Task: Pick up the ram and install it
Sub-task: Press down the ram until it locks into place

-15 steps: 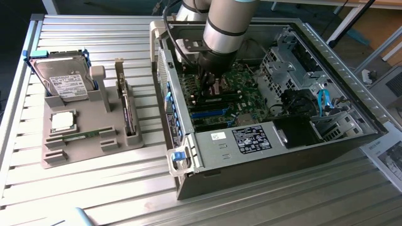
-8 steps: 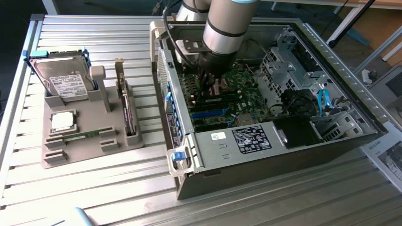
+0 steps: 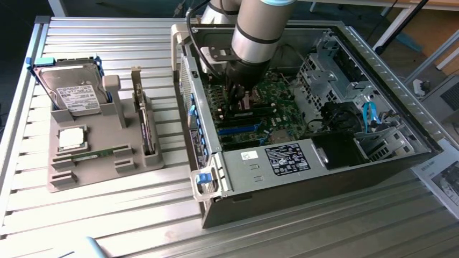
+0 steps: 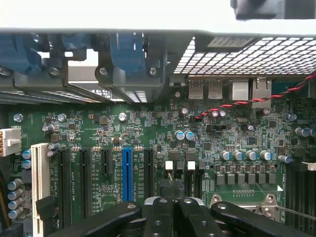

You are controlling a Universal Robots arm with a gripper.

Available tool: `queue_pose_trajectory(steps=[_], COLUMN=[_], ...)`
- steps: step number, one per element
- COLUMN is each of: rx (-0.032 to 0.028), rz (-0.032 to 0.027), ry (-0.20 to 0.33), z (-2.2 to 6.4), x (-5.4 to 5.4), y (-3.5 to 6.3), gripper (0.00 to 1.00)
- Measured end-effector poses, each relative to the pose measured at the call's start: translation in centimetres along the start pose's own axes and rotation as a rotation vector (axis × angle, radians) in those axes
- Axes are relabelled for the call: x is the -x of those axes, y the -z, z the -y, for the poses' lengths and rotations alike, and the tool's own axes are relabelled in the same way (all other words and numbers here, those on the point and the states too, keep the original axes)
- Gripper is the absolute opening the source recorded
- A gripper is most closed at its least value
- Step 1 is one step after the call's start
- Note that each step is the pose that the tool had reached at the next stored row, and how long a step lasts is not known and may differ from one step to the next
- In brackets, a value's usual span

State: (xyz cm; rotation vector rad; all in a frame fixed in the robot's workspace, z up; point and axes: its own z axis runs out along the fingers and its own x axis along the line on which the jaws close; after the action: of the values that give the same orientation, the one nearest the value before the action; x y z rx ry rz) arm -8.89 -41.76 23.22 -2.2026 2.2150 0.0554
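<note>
Slim green ram stick (image 3: 92, 155) lying flat in the grey holder tray (image 3: 100, 172), well apart from the arm.
Black gripper (image 4: 173, 210), jaws shut on another ram stick, hangs inside the open black computer case (image 3: 373, 161) over the green motherboard (image 4: 148, 133); silver hard drive (image 3: 72, 91) and square processor (image 3: 70, 138) share the tray.

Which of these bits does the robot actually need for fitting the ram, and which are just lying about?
Needed: ram, held in the gripper; gripper, shut, over the motherboard; open computer case.
Lying about: hard drive; processor chip; expansion card.
</note>
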Motion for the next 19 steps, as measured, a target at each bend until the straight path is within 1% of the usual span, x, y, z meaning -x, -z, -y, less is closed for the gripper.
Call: queue_pose_trajectory(steps=[14,16,19], rx=[-0.0002,-0.001,-0.0003], rz=[0.0004,0.0014,0.0002], ry=[0.0,0.0,0.0], z=[0.01,0.01,0.0], x=[-0.06,-0.04,-0.04], y=[-0.27,-0.08,0.3], gripper=[0.1,0.1,0.1])
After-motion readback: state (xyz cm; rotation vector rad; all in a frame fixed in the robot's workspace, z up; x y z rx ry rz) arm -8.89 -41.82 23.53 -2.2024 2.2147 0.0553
